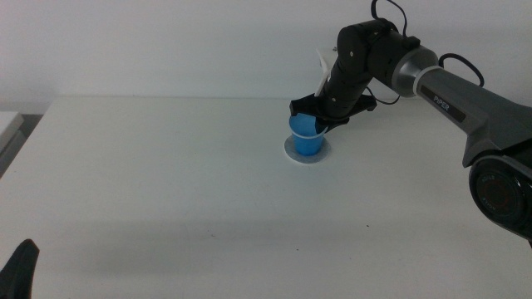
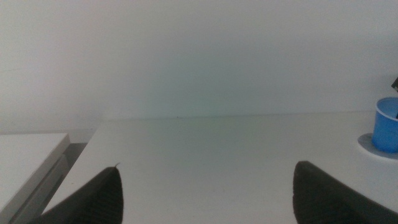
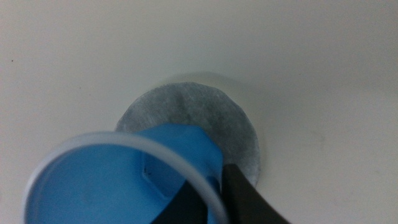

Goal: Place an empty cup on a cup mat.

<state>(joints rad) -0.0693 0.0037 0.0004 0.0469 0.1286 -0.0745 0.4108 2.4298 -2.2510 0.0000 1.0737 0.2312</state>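
The blue cup [image 1: 307, 135] with its white rim is upright on or just above the round grey cup mat [image 1: 292, 152] at the middle of the table's far side. My right gripper [image 1: 321, 118] comes in from the right and is shut on the cup's rim. In the right wrist view one jaw is inside the cup [image 3: 118, 180] and one outside, with my right gripper [image 3: 214, 190] over the mat [image 3: 186, 112]. The cup is empty. My left gripper [image 1: 20, 267] waits at the bottom left, open [image 2: 205, 186]. Its view shows the cup [image 2: 387, 124] on the mat [image 2: 367, 144] far off.
The white table [image 1: 166, 183] is bare around the mat. A white ledge or second surface [image 1: 8, 124] lies beyond the table's left edge; it also shows in the left wrist view [image 2: 31, 149]. A white wall stands behind the table.
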